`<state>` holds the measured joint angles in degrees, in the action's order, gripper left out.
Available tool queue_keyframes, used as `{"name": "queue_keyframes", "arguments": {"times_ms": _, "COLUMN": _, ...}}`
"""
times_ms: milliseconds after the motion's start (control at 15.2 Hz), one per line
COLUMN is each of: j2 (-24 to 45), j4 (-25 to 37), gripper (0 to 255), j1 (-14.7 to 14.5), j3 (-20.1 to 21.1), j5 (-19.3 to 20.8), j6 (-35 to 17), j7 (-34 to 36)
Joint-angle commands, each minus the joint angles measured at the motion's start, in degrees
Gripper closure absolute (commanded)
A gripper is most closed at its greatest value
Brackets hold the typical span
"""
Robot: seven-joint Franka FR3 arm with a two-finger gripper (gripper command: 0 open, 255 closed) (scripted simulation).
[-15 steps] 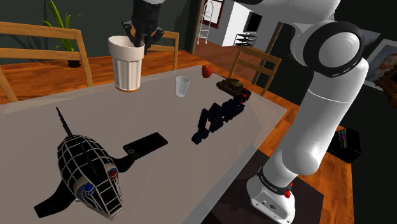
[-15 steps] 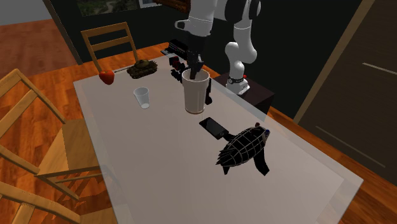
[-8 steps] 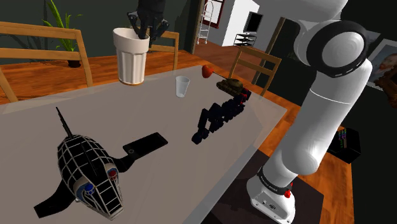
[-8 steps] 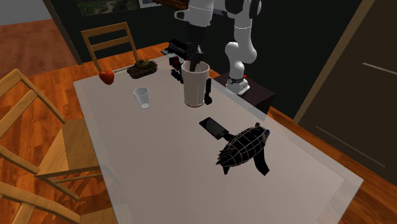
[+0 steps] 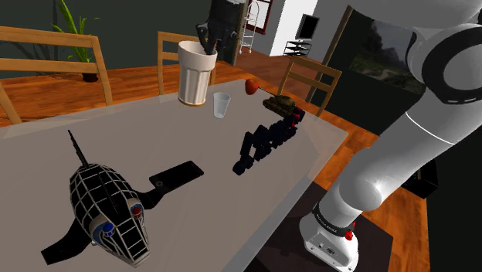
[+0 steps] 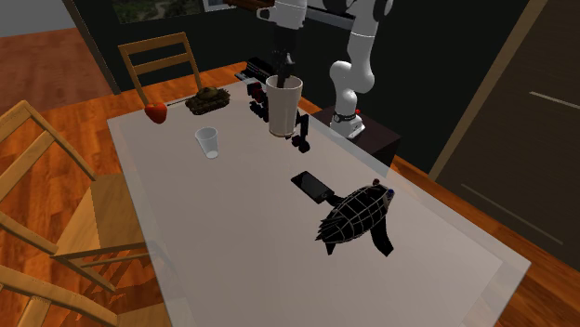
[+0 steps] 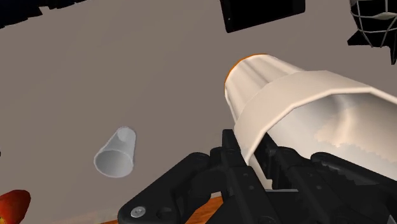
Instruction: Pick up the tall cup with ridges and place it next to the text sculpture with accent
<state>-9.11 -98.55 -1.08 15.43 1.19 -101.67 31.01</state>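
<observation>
My gripper (image 5: 210,46) is shut on the rim of the tall cream cup with ridges (image 5: 194,76), one finger inside it and one outside. The cup hangs upright above the grey table (image 5: 100,127), just beside a small clear cup (image 5: 222,105). In the second exterior view the held cup (image 6: 283,110) under the gripper (image 6: 284,80) hovers in front of the black text sculpture with red accents (image 6: 302,142). That sculpture (image 5: 266,139) lies toward the table's stand-side edge. In the wrist view the fingers (image 7: 236,167) clasp the cup's wall (image 7: 286,95).
A red fruit (image 5: 252,86) and a toy tank (image 5: 280,103) sit at the far corner. A black phone (image 5: 174,176) and a black wire-lined animal figure (image 5: 108,209) lie nearer. Wooden chairs (image 6: 56,223) stand around the table.
The cup, held in the gripper, has risen off the table and travelled to the shoulder view's right, toward the small clear cup and the sculpture.
</observation>
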Motion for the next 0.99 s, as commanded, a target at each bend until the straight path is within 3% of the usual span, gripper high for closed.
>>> {"name": "queue_keyframes", "arguments": {"times_ms": 0, "j2": -3.8, "j4": -3.5, "gripper": 255, "j1": 0.9, "j3": -1.8, "j5": -1.3, "j6": 0.0, "j7": -2.9}}
{"name": "queue_keyframes", "arguments": {"times_ms": 462, "j2": -15.7, "j4": -15.0, "gripper": 255, "j1": 3.0, "j3": -8.9, "j5": -3.0, "j6": 0.4, "j7": -12.6}}
{"name": "queue_keyframes", "arguments": {"times_ms": 924, "j2": -16.9, "j4": -21.5, "gripper": 255, "j1": 2.8, "j3": -8.8, "j5": -3.2, "j6": -4.9, "j7": -12.6}}
